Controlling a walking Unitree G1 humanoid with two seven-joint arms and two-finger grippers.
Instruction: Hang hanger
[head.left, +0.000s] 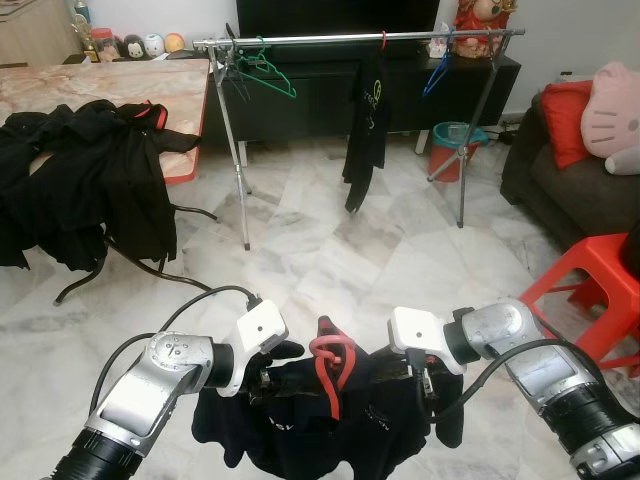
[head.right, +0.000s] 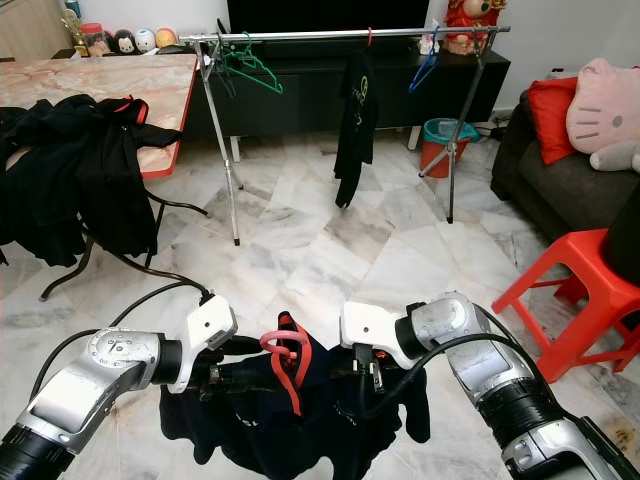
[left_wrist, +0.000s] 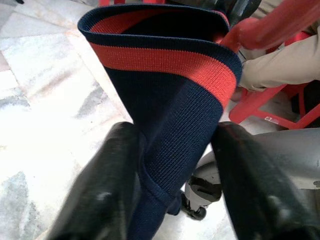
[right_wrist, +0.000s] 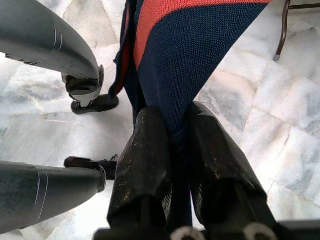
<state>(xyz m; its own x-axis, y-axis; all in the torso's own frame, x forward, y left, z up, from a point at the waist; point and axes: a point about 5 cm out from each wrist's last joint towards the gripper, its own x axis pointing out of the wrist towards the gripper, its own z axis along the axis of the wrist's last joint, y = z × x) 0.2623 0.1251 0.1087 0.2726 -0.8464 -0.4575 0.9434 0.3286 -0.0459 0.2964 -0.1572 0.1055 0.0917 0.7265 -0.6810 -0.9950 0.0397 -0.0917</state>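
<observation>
A navy shirt with a red-striped collar hangs on a red hanger, held up low in front of me between both grippers. My left gripper is open at the shirt's left shoulder, with the collar fabric loose between its fingers. At the right shoulder my right gripper is shut tight on the cloth. The silver clothes rail stands across the room, well beyond both grippers.
On the rail hang a green hanger, a black shirt and a blue hanger. At left stands a table piled with black clothes. At right are a red stool and a sofa. A person's beige trouser leg is close by.
</observation>
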